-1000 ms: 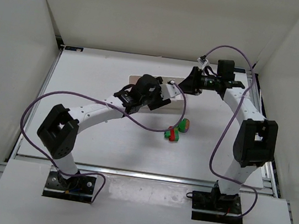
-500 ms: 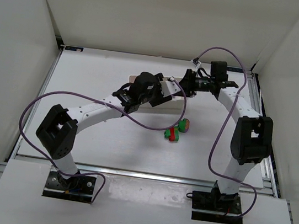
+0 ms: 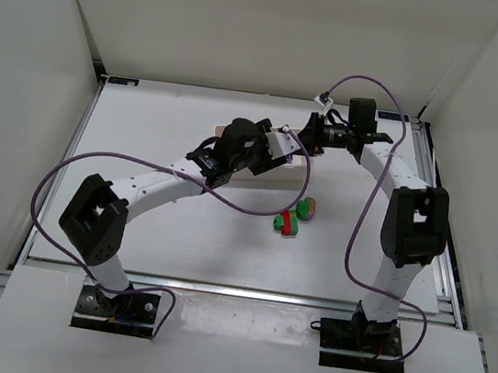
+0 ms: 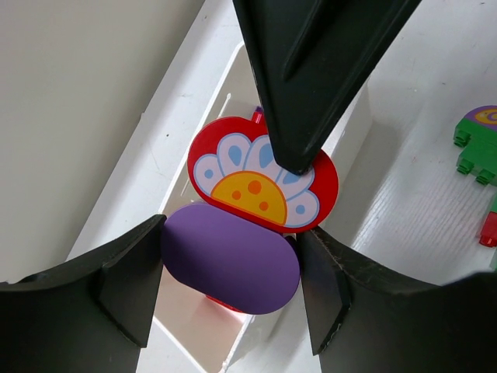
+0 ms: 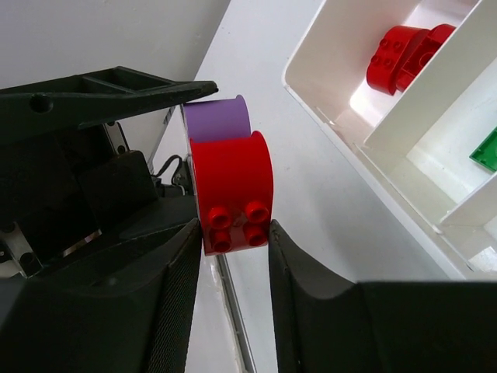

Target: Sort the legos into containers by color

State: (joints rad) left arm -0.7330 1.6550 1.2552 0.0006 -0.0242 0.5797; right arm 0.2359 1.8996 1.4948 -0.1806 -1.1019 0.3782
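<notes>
A stacked pair of legos, a purple rounded brick [image 4: 231, 258] joined to a red brick [image 5: 231, 194] with a flower print [image 4: 264, 183], hangs above the white tray [image 3: 280, 174]. My left gripper [image 4: 231, 268] is shut on the purple half, and my right gripper [image 5: 233, 233] is shut on the red half. In the top view the two grippers meet tip to tip, left [image 3: 284, 145] and right [image 3: 303, 142]. The tray's compartments [image 5: 435, 85] hold red bricks [image 5: 404, 53] and a green brick [image 5: 488, 149].
A loose cluster of green, red and purple legos [image 3: 295, 219] lies on the table in front of the tray, and shows at the right edge of the left wrist view [image 4: 481, 144]. White walls enclose the table. Purple cables loop over both arms.
My right gripper has swung left toward my left gripper and closed in on the brick pair. The left gripper has shifted slightly up and right. The loose cluster has not moved.
</notes>
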